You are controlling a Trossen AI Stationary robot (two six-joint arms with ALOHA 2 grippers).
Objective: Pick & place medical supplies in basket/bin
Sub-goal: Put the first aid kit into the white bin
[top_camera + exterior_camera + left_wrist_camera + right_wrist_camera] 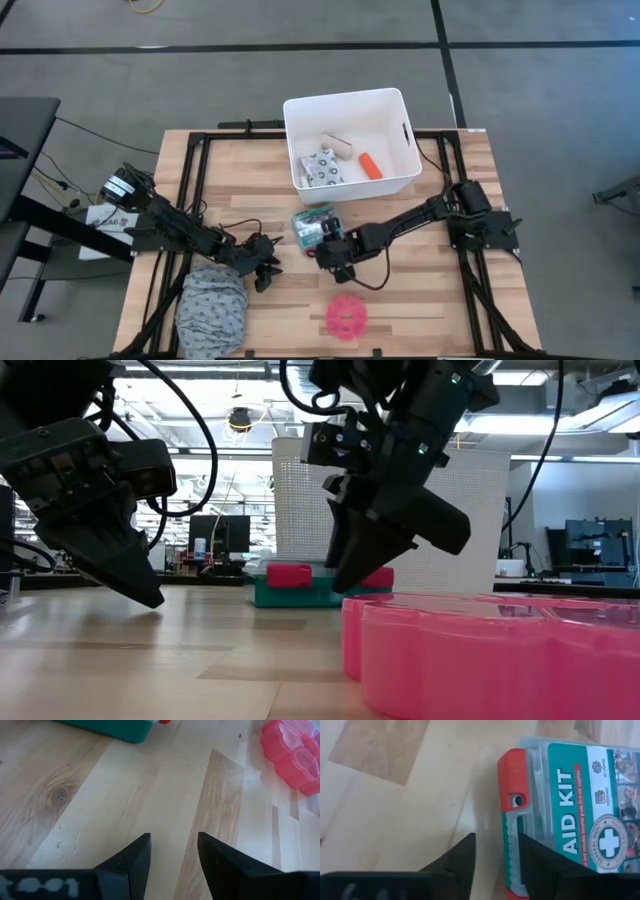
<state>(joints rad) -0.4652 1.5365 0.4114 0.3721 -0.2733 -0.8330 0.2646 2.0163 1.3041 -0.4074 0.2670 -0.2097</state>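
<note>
The green-and-red first aid box [312,225] [570,805] lies flat on the table in front of the white bin [345,98]. My right gripper [328,258] [496,847] is open and low at the box's near edge, by its red latch [512,780]; one finger overlaps that edge in the wrist view. The pink round disc [346,317] [480,660] lies flat near the table's front edge. My left gripper [265,275] [174,850] is open over bare wood, left of the box. A white packet [322,168], a beige roll [335,147] and an orange tube [370,164] lie in the bin. My right gripper comes slanting down at the box's near edge beside the red latch [512,780]. One finger [540,865] stands over that edge and the other over bare table. Whether the finger touches the box, I cannot tell. The box lies flat on the table.
A grey patterned cloth bundle [212,310] lies at the near left corner, beside my left arm. Black frame rails [190,200] run along the table's left and right sides. Bare wood shows between the two grippers and around the disc.
</note>
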